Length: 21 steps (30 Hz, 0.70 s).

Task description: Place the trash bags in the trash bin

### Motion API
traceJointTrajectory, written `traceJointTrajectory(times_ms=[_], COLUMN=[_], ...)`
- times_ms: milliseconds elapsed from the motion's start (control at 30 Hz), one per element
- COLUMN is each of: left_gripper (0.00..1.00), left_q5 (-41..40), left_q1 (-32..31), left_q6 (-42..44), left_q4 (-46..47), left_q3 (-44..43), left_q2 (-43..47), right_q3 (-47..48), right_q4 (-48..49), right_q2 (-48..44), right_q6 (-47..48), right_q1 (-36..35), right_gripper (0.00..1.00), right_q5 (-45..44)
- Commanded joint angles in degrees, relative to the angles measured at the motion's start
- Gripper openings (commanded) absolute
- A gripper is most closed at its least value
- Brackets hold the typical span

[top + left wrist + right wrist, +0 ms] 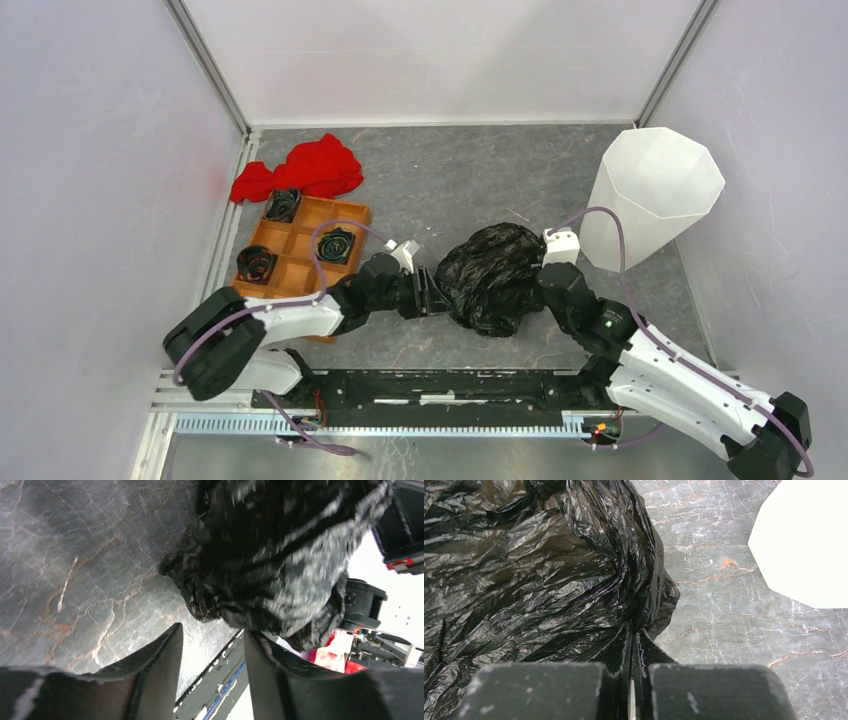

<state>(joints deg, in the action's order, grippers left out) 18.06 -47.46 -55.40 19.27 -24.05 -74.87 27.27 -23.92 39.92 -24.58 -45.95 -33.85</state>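
Present were one bag [492, 275], one bin [655, 195], one cloth [305, 170], one tray [318, 213], three rolls [336, 243] in it, and two arms [300, 318].

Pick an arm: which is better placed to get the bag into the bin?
Right: the right hand is shut on a fold of the trash bag, with the bin close beside that arm. The left hand is open, gripping nothing.

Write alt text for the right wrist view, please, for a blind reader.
The shut right end effector pinches a fold of a crumpled glossy black trash bag filling the frame's left. Grey marbled tabletop lies to the right, with the white trash bin at the upper right.
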Motion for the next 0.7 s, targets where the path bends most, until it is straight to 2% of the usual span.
traceJointTrajectory(times_ms=[0, 67, 200, 400, 533, 600, 667], left_gripper=[0.48, 0.42, 0.42, 0.59, 0.68, 0.69, 0.62], left_q5=[-0.8, -0.9, -2.3, -4.7, -7.6, -8.2, -8.6], left_q1=[-1.3, -1.8, -3.3, -4.1, -4.1, -4.1, -4.2], left_q6=[-2.5, -2.7, -2.8, -3.8, -3.5, -3.2, -3.8], left_q4=[6.4, 7.7, 8.9, 8.7, 3.4, 1.3, 0.5], left_q3=[-3.5, -3.5, -3.0, 1.0, 3.0, 3.3, 3.7], left_q2=[-6.5, -8.4, -9.4, -3.9, 2.9, 5.2, 6.5], right_q3=[0.0, 0.0, -0.5, -0.8, -1.3, -1.6, -1.9], right_q4=[1.5, 1.3, 1.0, 1.3, 1.8, 2.2, 2.3], right_q2=[-1.0, -1.5, -2.8, -3.3, -3.4, -3.4, -3.4], right_q6=[0.5, 0.6, 0.9, 1.4, 1.8, 1.9, 1.9], right_q1=[0.2, 0.2, 0.2, 0.1, 0.2, 0.2, 0.2], right_gripper=[0.00, 0.00, 0.00, 0.00, 0.00, 0.00, 0.01], right_q5=[1.2, 1.2, 0.7, 0.8, 1.0, 1.2, 1.3])
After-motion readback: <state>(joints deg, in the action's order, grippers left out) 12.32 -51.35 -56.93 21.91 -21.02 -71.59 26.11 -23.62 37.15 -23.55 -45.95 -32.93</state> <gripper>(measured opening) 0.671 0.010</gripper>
